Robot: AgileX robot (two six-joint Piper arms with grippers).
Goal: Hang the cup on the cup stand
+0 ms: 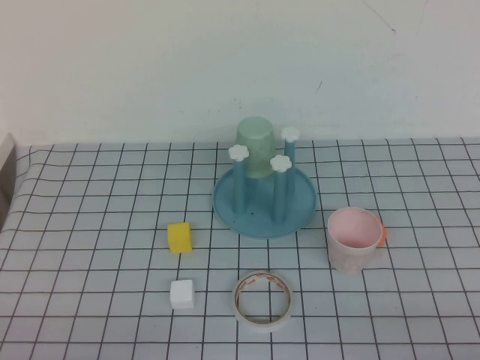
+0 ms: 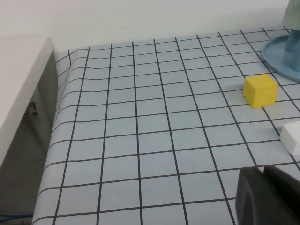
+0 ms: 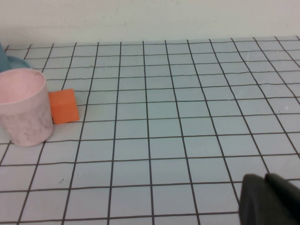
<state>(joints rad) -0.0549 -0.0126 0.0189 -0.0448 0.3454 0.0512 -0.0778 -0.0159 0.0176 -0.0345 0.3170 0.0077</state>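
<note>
Cup (image 1: 354,238), pale pink speckled plastic, stands upright on the grid worktop (image 1: 90,225) at four o'clock from the round blue cup stand (image 1: 264,201). It looks light, stiff and smooth; the rim seems best to pinch. Left gripper (image 2: 269,197) and right gripper (image 3: 272,199) fingers are clenched and empty, well apart from it.

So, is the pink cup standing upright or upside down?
Upright: the pink cup stands on the table, its open mouth facing up and its inside showing.
</note>
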